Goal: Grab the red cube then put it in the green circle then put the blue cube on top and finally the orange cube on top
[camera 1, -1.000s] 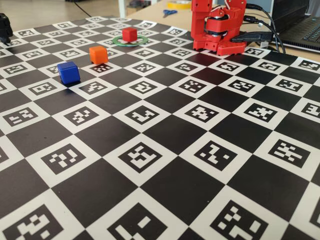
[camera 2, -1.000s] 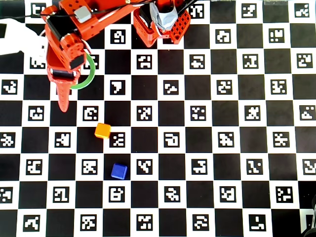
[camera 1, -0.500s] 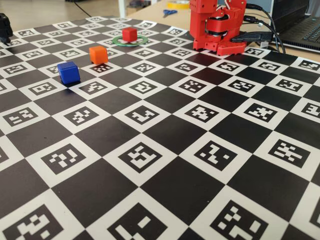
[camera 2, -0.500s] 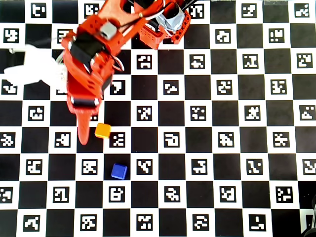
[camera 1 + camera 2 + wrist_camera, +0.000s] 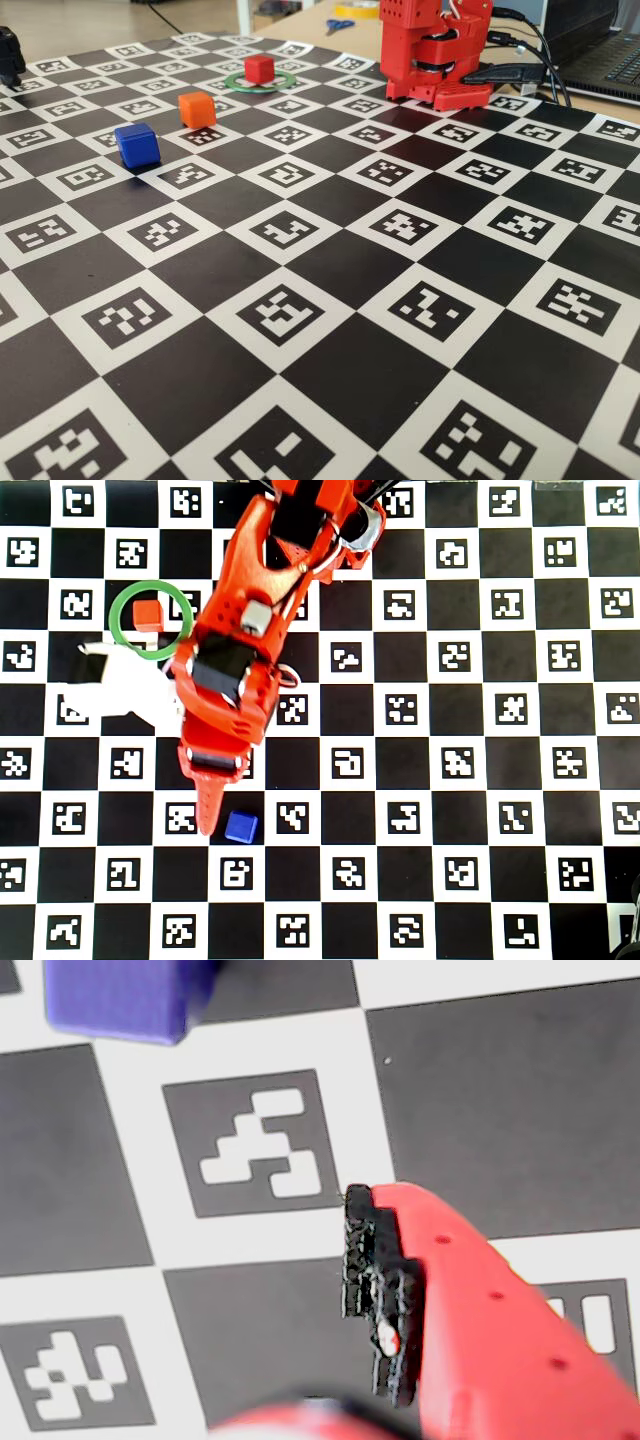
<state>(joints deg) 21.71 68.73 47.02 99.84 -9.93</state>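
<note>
Orange cube [image 5: 197,109] hidden overhead under the arm [image 5: 235,680]; jaws' state unclear.

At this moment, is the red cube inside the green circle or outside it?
Inside. In the overhead view the red cube sits within the green circle, toward its upper side; the fixed view shows the ring around it.

Lab/office: fiducial-marker mat [image 5: 330,250], laptop [image 5: 610,60], scissors [image 5: 339,25].
</note>
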